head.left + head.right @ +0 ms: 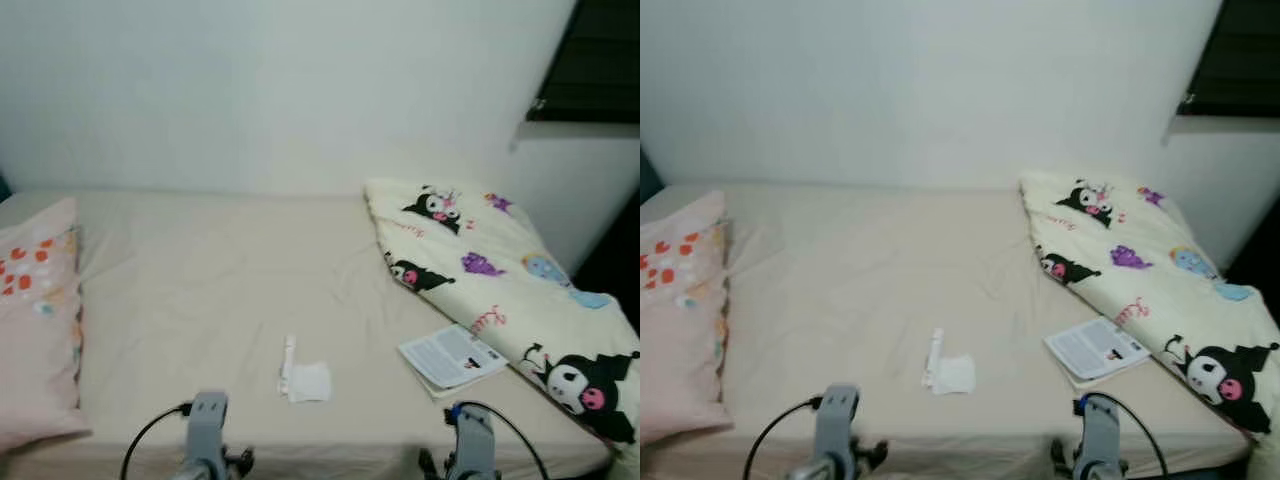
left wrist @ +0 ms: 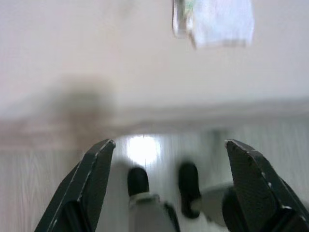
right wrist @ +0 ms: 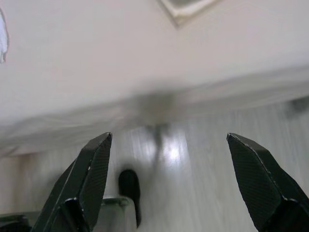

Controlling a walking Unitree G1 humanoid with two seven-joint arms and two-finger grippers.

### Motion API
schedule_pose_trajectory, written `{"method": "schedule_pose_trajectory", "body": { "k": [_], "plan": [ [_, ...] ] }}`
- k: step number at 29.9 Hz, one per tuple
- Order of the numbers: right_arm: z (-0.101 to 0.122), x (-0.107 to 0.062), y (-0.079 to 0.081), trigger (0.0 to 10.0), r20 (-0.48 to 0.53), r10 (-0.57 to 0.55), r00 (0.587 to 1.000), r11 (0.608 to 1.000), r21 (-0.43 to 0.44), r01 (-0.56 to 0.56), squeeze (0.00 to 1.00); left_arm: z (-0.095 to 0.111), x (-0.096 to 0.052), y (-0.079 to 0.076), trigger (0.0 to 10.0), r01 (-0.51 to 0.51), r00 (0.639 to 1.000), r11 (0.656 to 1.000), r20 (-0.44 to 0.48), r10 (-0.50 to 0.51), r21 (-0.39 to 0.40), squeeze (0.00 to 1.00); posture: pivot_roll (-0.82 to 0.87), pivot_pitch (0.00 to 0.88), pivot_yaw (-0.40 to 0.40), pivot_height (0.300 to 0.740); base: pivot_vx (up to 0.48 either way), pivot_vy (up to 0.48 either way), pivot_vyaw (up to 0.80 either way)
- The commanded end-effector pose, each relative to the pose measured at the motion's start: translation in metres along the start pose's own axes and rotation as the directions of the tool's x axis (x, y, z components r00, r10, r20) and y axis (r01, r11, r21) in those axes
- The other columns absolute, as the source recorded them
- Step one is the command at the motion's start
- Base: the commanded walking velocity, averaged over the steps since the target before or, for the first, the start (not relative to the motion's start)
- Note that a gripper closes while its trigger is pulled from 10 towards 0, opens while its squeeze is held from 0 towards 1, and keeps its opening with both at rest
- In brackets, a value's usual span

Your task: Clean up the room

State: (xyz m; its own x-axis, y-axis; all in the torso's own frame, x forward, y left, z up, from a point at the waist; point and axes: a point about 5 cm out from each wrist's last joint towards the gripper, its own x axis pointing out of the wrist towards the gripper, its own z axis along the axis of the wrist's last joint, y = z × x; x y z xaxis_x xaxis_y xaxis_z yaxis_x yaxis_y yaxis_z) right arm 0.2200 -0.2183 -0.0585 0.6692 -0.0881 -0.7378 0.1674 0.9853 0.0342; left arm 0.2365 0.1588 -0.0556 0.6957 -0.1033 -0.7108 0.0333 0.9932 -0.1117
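two loose things sit on the bed (image 1: 200, 290) and look like the tidying targets: a crumpled white tissue (image 1: 305, 380) with a small clear wrapper touching it, near the bed's front edge about midway along, and a booklet (image 1: 450, 358) further toward the cartoon-print blanket (image 1: 500, 280), just beside the blanket's lower edge. a pink pillow (image 1: 35, 320) lies at the bed's opposite end. the left gripper (image 2: 169, 159) hangs in front of the bed's edge, fingers spread wide and empty, with the tissue ahead of it on the sheet. the right gripper (image 3: 169, 154) is likewise wide open and empty, before the bed's edge, the booklet's corner ahead. this looks like the approach step, nothing picked yet. next, i'd judge, the left arm must reach forward and down to pinch the tissue.
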Motion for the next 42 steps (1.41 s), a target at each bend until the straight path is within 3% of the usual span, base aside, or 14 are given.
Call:
{"method": "schedule_pose_trajectory", "body": {
  "k": [1,12,17,22,30,42],
  "plan": [
    [0.003,0.001,0.004,10.0,0.015,0.018,1.0,1.0,-0.01,-0.017,0.0,-0.004,-0.001,0.001,10.0,-0.004,1.0,1.0,-0.014,0.004,-0.016,0.0,0.03,0.011,-0.048,0.74,0.0,0.0,0.0],
    [0.031,0.005,0.025,10.0,0.099,0.11,0.989,0.993,-0.062,-0.105,0.0,0.004,0.002,-0.006,10.0,0.031,0.999,0.999,0.01,-0.03,-0.03,0.0,0.03,0.012,-0.043,0.74,0.0,-0.166,0.34],
    [0.037,0.006,0.027,10.0,0.124,0.096,0.988,0.995,-0.031,-0.093,0.0,0.006,0.002,-0.008,10.0,0.041,0.999,0.998,0.02,-0.04,-0.041,0.0,0.03,0.016,-0.041,0.74,0.0,-0.46,0.48],
    [0.037,0.006,0.027,10.0,0.117,0.088,0.989,0.995,-0.057,-0.081,0.0,0.01,0.003,-0.013,10.0,0.073,0.997,0.997,0.037,-0.072,-0.038,0.0,0.03,0.021,-0.041,0.74,0.0,-0.092,0.0],
    [0.037,0.006,0.021,10.0,0.101,0.041,0.994,0.998,-0.054,-0.035,0.0,0.035,0.005,-0.02,10.0,0.135,0.982,0.99,0.13,-0.141,0.051,0.0,0.03,0.019,-0.038,0.74,0.0,0.0,0.0],
    [0.037,0.007,0.024,10.0,0.089,0.046,0.995,0.997,-0.06,-0.041,0.0,0.067,0.005,-0.021,10.0,0.13,0.952,0.982,0.259,-0.162,0.136,0.0,0.02,0.006,-0.038,0.72,0.0,0.0,0.0]
  ]
}}
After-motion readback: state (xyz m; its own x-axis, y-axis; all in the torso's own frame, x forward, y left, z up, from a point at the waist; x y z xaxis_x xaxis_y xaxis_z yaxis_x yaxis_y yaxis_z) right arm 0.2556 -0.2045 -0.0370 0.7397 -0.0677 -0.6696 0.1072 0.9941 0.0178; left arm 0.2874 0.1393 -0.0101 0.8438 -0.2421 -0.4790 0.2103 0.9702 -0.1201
